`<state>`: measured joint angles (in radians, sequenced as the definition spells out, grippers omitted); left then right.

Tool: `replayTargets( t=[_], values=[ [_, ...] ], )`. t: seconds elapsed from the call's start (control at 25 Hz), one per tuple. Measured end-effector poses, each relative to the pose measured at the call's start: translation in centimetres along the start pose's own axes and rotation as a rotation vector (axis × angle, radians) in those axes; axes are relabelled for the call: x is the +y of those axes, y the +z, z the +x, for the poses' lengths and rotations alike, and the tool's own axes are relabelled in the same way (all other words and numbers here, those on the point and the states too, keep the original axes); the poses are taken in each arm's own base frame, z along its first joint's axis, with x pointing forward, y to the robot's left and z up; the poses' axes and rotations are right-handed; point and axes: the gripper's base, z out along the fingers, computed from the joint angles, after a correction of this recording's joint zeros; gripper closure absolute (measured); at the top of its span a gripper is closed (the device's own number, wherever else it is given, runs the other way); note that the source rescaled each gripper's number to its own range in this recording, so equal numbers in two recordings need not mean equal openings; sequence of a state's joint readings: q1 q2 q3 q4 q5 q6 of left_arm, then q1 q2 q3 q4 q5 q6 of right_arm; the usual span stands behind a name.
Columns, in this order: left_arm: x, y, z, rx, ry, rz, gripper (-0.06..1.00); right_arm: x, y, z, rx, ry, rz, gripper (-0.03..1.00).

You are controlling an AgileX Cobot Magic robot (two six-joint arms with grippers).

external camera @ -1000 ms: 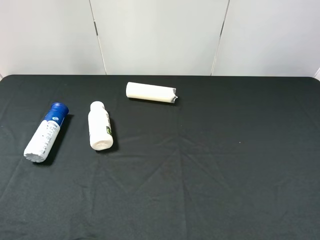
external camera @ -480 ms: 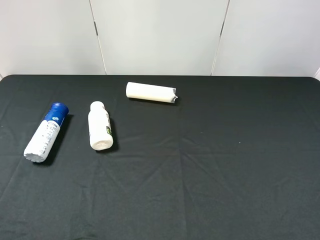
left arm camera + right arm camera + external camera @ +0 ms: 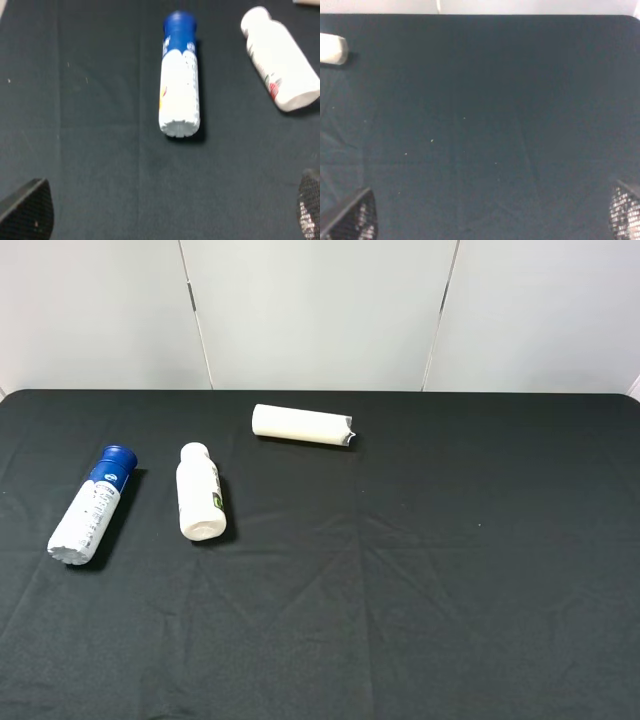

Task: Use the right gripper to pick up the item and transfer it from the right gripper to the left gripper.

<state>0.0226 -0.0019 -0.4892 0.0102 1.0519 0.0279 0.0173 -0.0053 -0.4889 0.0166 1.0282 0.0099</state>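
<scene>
The item, a slim white bottle with a blue cap [image 3: 90, 506], lies on its side at the left of the black table, cap pointing away. In the left wrist view the same bottle [image 3: 179, 90] lies ahead of my left gripper [image 3: 165, 210], whose fingertips [image 3: 27, 210] stand wide apart and empty. My right gripper [image 3: 490, 215] is also open and empty over bare cloth, only its fingertips [image 3: 625, 212] showing. Neither arm appears in the exterior high view.
An all-white capped bottle [image 3: 198, 492] lies just right of the item, also seen as the white bottle [image 3: 280, 57]. A plain white tube [image 3: 302, 425] lies farther back near the middle; its end [image 3: 332, 48] shows in the right wrist view. A black cloth [image 3: 450, 570] covers the table.
</scene>
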Motion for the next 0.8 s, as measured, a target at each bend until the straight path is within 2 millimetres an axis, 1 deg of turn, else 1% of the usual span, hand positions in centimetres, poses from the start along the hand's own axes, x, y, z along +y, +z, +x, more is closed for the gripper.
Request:
replayTargets(
  t=[0.28,0.8],
  values=[
    [0.03,-0.01,0.01,-0.001,0.001,-0.003,0.01,0.04,0.01,0.0,-0.001,0.024,0.044,-0.03],
    [0.03,-0.01,0.01,-0.001,0.001,-0.003,0.01,0.04,0.01,0.0,-0.001,0.024,0.044,-0.03]
  ],
)
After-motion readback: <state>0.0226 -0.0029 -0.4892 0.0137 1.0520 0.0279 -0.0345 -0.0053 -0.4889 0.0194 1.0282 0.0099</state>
